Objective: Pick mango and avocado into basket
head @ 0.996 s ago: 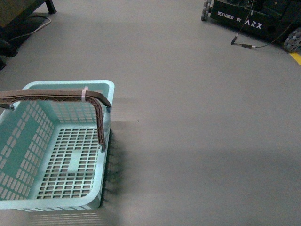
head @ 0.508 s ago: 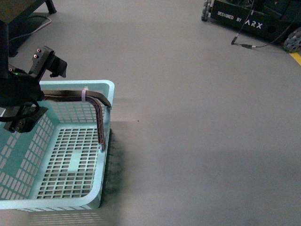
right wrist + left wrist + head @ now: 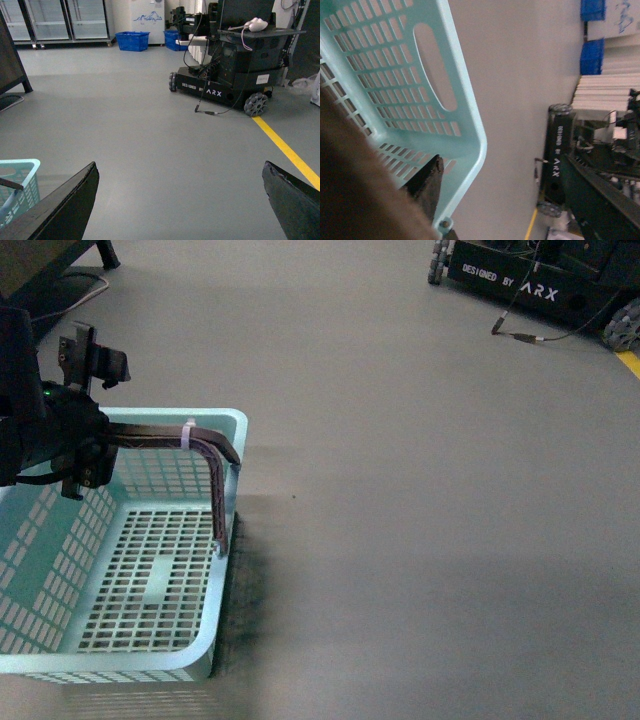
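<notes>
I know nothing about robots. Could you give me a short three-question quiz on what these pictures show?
1. True or false: the right tool is gripping a fruit.
2. What is wrapped round the handle of the teal basket? A) a red ribbon B) a white zip tie C) a price tag
3. Fill in: the black cart on wheels reads "DESIGNED BY ___".
Key: 1 false, its jaws stand wide apart with only floor between them; 2 B; 3 ARX.

Robotics lab mimicking shop: glass-door coolers [image 3: 87, 20] standing at back, blue crates [image 3: 132, 41] sitting beside them, wheeled ARX-marked cart [image 3: 235, 70] trailing cables [image 3: 210, 113], yellow line [image 3: 290, 155] running along grey floor [image 3: 140, 135].
</notes>
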Robot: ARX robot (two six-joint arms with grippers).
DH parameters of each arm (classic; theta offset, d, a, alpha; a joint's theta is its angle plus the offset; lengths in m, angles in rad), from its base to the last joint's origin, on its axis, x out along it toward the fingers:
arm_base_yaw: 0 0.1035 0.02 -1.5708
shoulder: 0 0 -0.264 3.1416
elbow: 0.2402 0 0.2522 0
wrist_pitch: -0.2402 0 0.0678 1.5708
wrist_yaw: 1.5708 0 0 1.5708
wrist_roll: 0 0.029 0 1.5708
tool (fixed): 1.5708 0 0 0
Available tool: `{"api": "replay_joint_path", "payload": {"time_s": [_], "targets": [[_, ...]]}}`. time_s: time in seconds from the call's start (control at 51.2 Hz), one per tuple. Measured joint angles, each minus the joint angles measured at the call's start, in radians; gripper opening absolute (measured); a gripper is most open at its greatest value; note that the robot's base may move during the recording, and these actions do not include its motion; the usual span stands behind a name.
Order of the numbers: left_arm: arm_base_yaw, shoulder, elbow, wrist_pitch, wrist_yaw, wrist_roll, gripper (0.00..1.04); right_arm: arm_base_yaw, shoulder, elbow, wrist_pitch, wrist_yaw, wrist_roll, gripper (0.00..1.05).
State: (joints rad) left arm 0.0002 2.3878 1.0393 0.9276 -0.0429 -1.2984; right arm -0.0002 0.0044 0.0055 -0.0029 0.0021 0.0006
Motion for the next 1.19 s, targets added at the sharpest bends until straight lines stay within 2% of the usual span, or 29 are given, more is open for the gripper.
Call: {"api": "replay_joint_path", "payload": {"time_s": [0.117,0.254,0.293,0.449,0.703,0.898,0.957,1.191], "targets": [[0.018,-0.051,-0.06,0.102,0.012,-0.101,0.52,0.0,0.0,0.0,0.0,0.0,0.0,0.97],[0.044,-0.297,-0.164,0.066,0.017,-0.161,0.22,0.0,0.0,0.0,0.0,0.0,0.0,0.97],[0.049,-0.37,-0.193,0.064,0.019,-0.163,0.16,0.0,0.0,0.0,0.0,0.0,0.0,0.97],[0.056,-0.649,-0.282,-0.094,0.014,-0.178,0.16,0.0,0.0,0.0,0.0,0.0,0.0,0.97],[0.106,-1.314,-0.365,-0.58,0.023,-0.188,0.15,0.0,0.0,0.0,0.0,0.0,0.0,0.97],[0.135,-1.518,-0.381,-0.733,0.055,-0.152,0.14,0.0,0.0,0.0,0.0,0.0,0.0,0.97],[0.129,-1.548,-0.395,-0.793,0.057,-0.087,0.14,0.0,0.0,0.0,0.0,0.0,0.0,0.97],[0.124,-1.546,-0.417,-0.811,0.061,0.012,0.14,0.0,0.0,0.0,0.0,0.0,0.0,0.97]]}}
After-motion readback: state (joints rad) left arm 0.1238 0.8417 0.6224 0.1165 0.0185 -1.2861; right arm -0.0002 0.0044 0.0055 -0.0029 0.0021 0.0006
